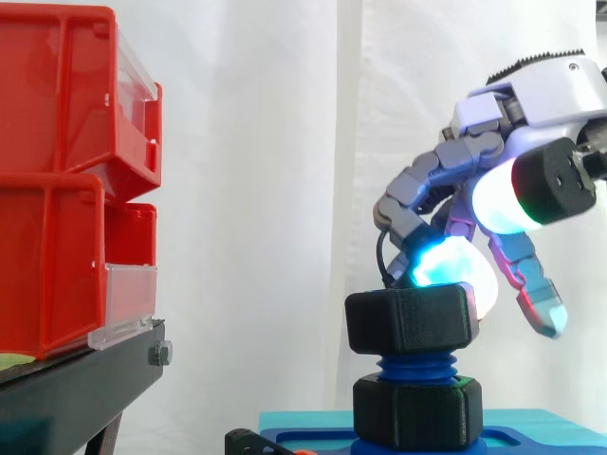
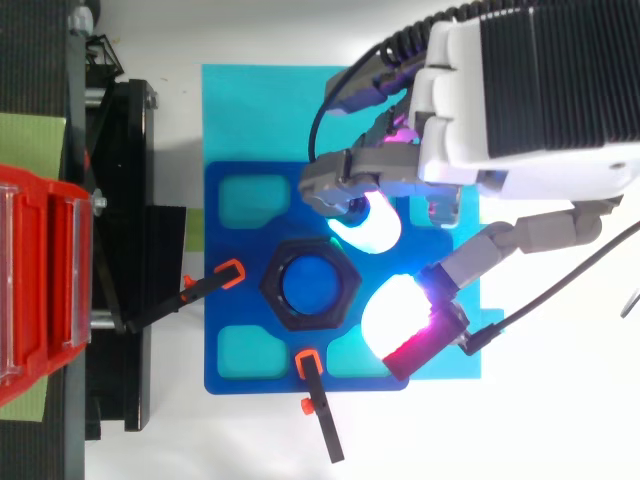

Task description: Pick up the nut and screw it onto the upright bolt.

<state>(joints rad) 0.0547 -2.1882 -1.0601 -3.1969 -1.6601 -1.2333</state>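
The nut [image 1: 410, 319] sits atop the upright bolt [image 1: 415, 366], the hand [image 2: 520, 110] just beside it, fingers [image 2: 372, 228] loosely spread, gripping nothing.

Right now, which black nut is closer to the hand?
The upper nut, atop the blue bolt, right beside the hand; the lower nut sits beneath.

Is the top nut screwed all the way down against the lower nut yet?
No, blue bolt thread shows in the side view between the upper nut and the lower nut, so the two are apart.
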